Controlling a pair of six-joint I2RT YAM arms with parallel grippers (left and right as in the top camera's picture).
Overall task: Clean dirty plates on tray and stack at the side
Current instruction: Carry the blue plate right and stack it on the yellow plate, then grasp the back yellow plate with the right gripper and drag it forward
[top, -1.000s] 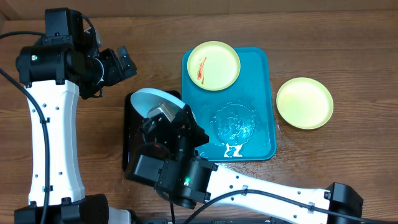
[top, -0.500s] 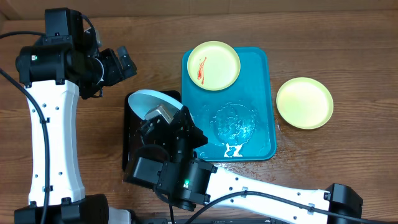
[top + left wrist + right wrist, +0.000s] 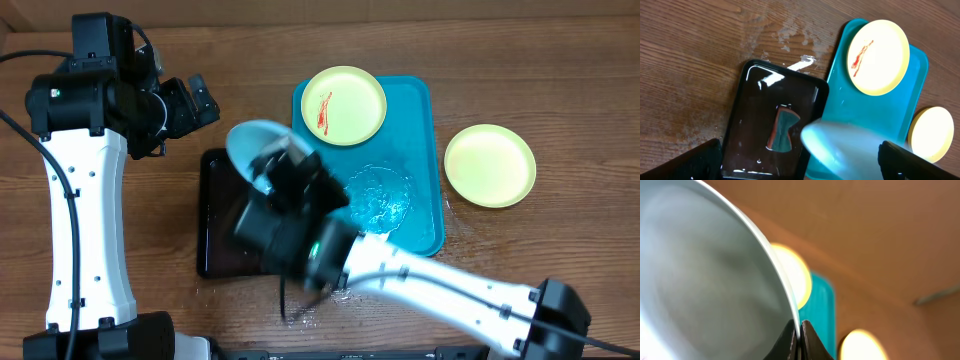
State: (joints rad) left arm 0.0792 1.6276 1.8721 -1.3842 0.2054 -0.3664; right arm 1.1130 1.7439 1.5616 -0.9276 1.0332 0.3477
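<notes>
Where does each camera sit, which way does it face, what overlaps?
Overhead: above the table, facing down; left arm, right arm, turquoise tray.
Left wrist: facing down on the black tray; own open fingers at bottom corners.
Right wrist: looks along the blue plate its shut fingers pinch.
Shared: overhead and left wrist both show the smeared yellow plate.

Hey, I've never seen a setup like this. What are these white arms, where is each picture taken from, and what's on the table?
These are two robot arms at a wooden table. One picture looks down from above; the other two come from cameras on the wrists. The right claw is shut on the rim of a light blue plate, held up near a black tray with a sponge. The left claw is open and empty. A turquoise tray carries a yellow plate smeared red; another yellow plate lies on the table beside it.
</notes>
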